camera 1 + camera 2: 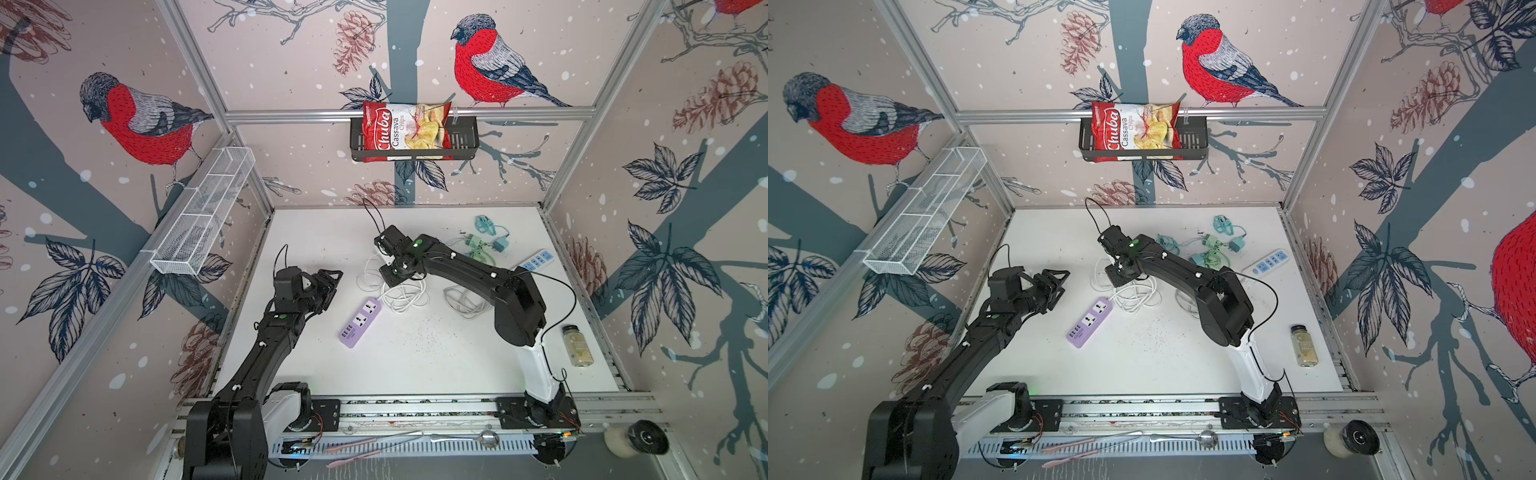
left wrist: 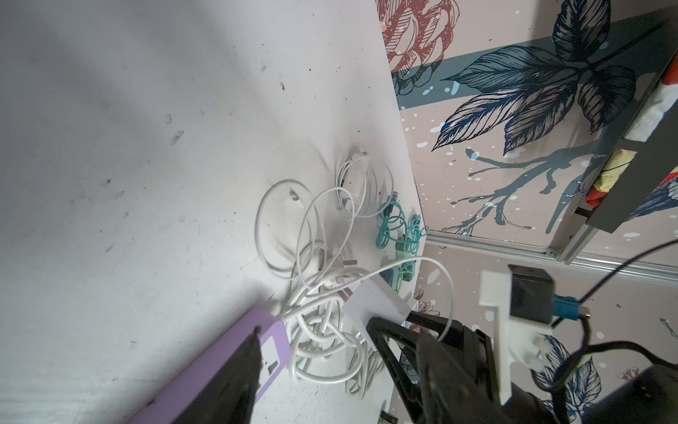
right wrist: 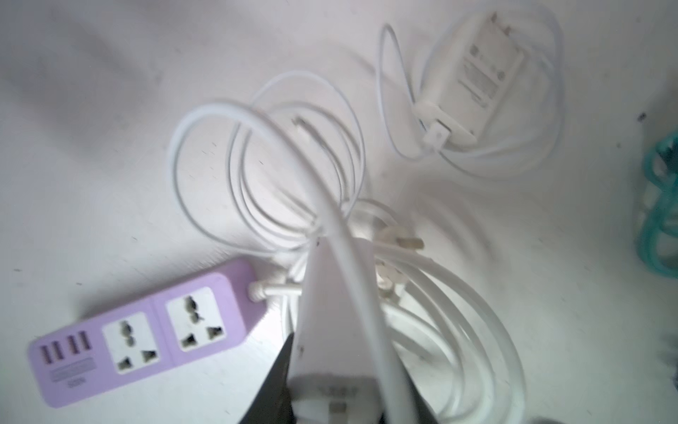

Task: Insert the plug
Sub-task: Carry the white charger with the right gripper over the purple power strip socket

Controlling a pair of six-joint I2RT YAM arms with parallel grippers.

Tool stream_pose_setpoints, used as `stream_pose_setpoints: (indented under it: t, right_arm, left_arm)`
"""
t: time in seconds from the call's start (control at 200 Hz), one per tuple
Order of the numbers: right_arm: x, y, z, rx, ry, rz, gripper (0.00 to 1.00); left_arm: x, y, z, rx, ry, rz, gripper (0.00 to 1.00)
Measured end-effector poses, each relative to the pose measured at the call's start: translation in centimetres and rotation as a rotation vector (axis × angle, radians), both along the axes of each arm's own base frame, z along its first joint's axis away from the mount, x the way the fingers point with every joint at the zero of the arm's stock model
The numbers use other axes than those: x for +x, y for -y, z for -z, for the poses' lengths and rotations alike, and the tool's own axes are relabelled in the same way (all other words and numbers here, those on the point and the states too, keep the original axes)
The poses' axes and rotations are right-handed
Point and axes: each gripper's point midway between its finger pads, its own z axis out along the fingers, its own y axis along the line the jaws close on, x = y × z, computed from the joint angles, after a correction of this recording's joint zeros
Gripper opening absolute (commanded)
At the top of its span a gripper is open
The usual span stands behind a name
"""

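The right gripper (image 3: 335, 381), clamped on the white charger (image 3: 330, 312), hovers near the purple power strip (image 3: 146, 330), where its trailing cable (image 3: 220, 110) could snag and skew insertion; the left gripper (image 1: 331, 286) hangs open.

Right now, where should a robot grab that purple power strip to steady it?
Probably across its narrow width near the USB end, from above: the purple power strip lies flat, sockets up, long sides bare, and white cord crowds its other end.

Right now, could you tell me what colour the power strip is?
The power strip is lilac; the right wrist view shows it best.
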Motion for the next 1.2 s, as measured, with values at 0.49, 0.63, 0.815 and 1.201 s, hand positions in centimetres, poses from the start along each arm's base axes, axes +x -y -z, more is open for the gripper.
stream_pose_setpoints:
  t: [0.49, 0.63, 0.815, 1.201]
  right_arm:
    - [-7.2, 1.9, 0.7, -0.083, -0.157, -0.122, 0.00]
    - [-9.2, -0.2, 0.9, -0.070, -0.204, -0.204, 0.00]
    - [-8.3, -1.8, 1.2, -0.078, -0.220, -0.205, 0.00]
    - [-8.0, -3.5, 1.0, -0.027, -0.289, -0.059, 0.01]
  left_arm:
    - [-0.3, 1.5, 0.6, 0.009, 0.032, 0.073, 0.61]
    - [-0.5, 1.4, 1.1, 0.048, 0.037, 0.095, 0.60]
    - [-1.8, 1.2, 3.7, 0.094, -0.018, 0.115, 0.58]
    - [-5.2, 0.5, 8.8, 0.147, -0.098, 0.112, 0.52]
